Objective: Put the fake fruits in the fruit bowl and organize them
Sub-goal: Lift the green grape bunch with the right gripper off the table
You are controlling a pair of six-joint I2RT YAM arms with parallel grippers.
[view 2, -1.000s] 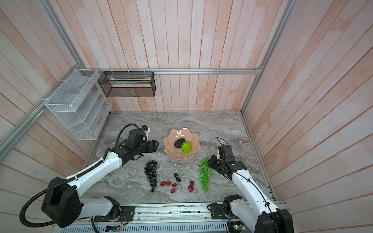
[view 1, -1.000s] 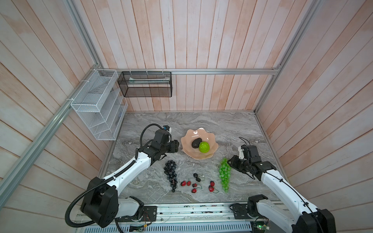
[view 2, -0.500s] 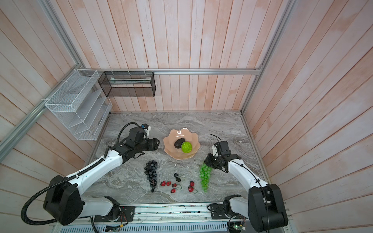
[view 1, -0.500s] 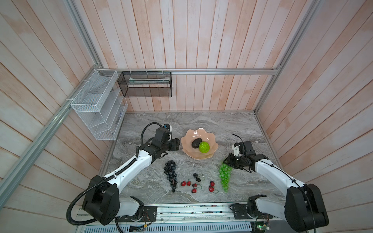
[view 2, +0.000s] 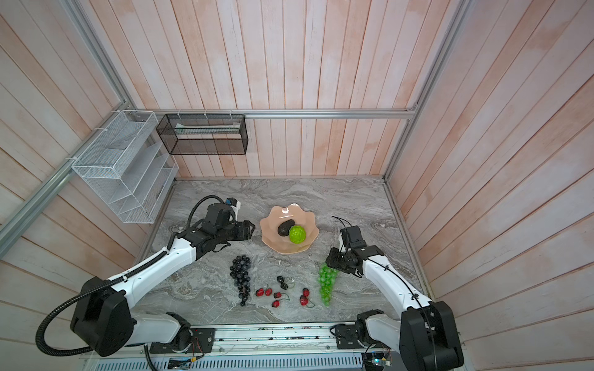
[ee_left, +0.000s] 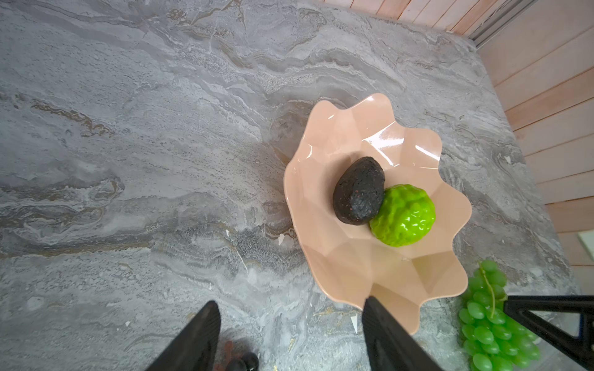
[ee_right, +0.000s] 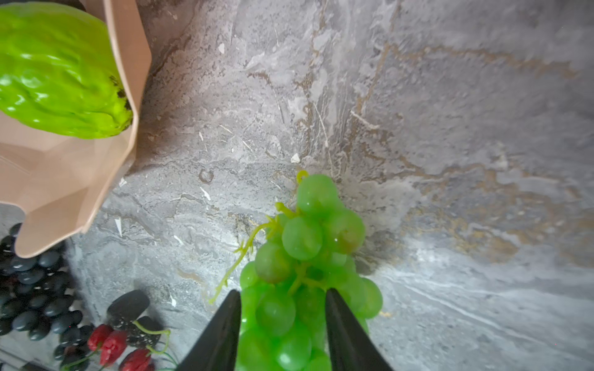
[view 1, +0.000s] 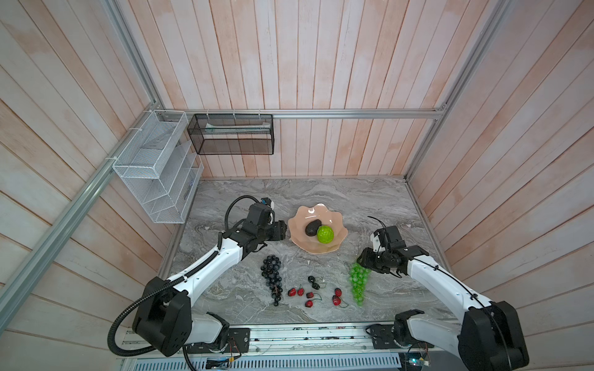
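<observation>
Right wrist: right gripper [ee_right: 283,291] straddles green grape bunch [ee_right: 302,244] on table [ee_right: 434,128]; pinching or not, cannot tell.
Left wrist: left gripper [ee_left: 291,301] spread, empty, beside fruit bowl [ee_left: 337,273] holding avocado [ee_left: 358,191], knobbly fruit [ee_left: 403,215].
Both top views: purple grape bunch [view 1: 271,276], cherries [view 1: 308,294] outside bowl.

- I was working in a robotics lab test cell, a closed booth built around the rig.
- Pale plank walls [view 1: 321,64] boxed it in on three sides, held in bare aluminium framing [view 1: 353,113].
- The left arm [view 1: 205,273] and the right arm [view 1: 443,286] stood on a metal mounting rail [view 1: 305,335] at the front edge, with exposed wiring [view 1: 231,350] below it.
- A marble-look surface [view 1: 369,199] filled the floor of the booth.
- A white wire rack [view 1: 151,167] and a black mesh basket [view 1: 231,135] hung from the framing.
- A plastic-looking dark grape bunch [view 1: 272,273] and a glossy fruit bowl [view 1: 308,213] sat there like props.
</observation>
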